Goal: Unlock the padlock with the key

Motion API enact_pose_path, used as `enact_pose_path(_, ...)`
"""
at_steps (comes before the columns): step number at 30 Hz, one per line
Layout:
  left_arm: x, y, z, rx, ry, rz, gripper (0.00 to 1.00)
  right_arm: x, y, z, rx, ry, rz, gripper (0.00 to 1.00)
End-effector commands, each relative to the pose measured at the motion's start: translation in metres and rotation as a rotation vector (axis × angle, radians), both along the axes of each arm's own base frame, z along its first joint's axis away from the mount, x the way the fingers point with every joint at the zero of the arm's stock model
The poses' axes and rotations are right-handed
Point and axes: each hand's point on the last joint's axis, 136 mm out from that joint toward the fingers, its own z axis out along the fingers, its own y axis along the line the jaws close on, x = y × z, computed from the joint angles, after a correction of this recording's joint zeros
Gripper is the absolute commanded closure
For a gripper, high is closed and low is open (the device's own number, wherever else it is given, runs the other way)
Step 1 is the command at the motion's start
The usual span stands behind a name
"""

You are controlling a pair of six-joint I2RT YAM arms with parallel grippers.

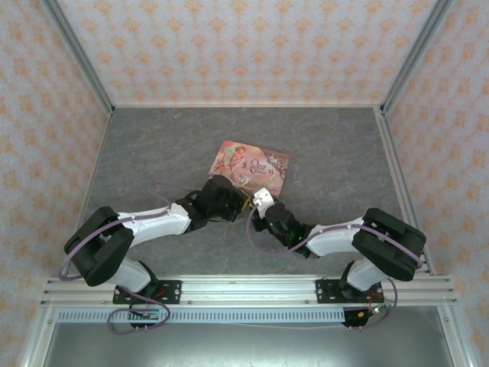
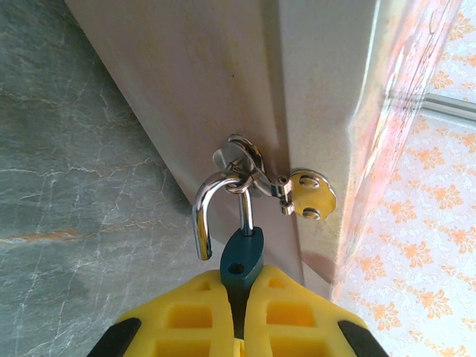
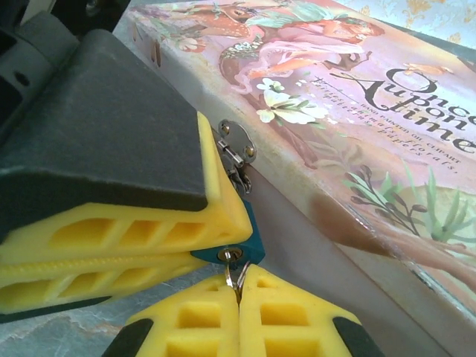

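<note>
Looking nearly done: the left gripper (image 2: 239,297) pinches the tiny blue-green padlock (image 2: 242,256), the right gripper (image 3: 239,286) pinches its little metal key (image 3: 235,274), and the silver shackle (image 2: 202,216) seems open.

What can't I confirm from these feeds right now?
- Right wrist view: the key has its blade buried in the padlock and its bow pinched in the right gripper; turn angle unreadable.
- Left wrist view: the left gripper covers most of the padlock body.
- Left wrist view: the body sits edge-on, so whether the free-looking leg of the shackle is released is unsure.
- Top external view: padlock and key hidden under both grippers.
</note>
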Motion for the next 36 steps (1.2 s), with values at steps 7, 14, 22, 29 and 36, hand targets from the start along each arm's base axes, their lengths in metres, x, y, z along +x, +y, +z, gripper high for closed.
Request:
enact_pose_path(7,0.004,-0.011,0.011,0.003,-0.050,-0.045,1.00,-0.003,0.000,-0.013,0.074,0.077,-0.037,1.00)
enact_pose_path(14,0.003,-0.003,-0.009,0.051,-0.037,-0.046,0.81,-0.007,0.004,-0.030,0.157,0.189,-0.070,1.00)
enact_pose_path(22,0.004,0.008,-0.007,0.098,-0.069,-0.048,0.53,-0.005,0.004,-0.031,0.209,0.222,-0.111,1.00)
enact_pose_path(29,0.001,0.045,0.001,0.203,-0.094,-0.030,0.34,-0.009,0.007,-0.028,0.337,0.298,-0.119,1.00)
enact_pose_path(36,-0.005,0.090,0.021,0.356,-0.155,-0.001,0.27,-0.020,0.021,-0.022,0.510,0.511,-0.102,1.00)
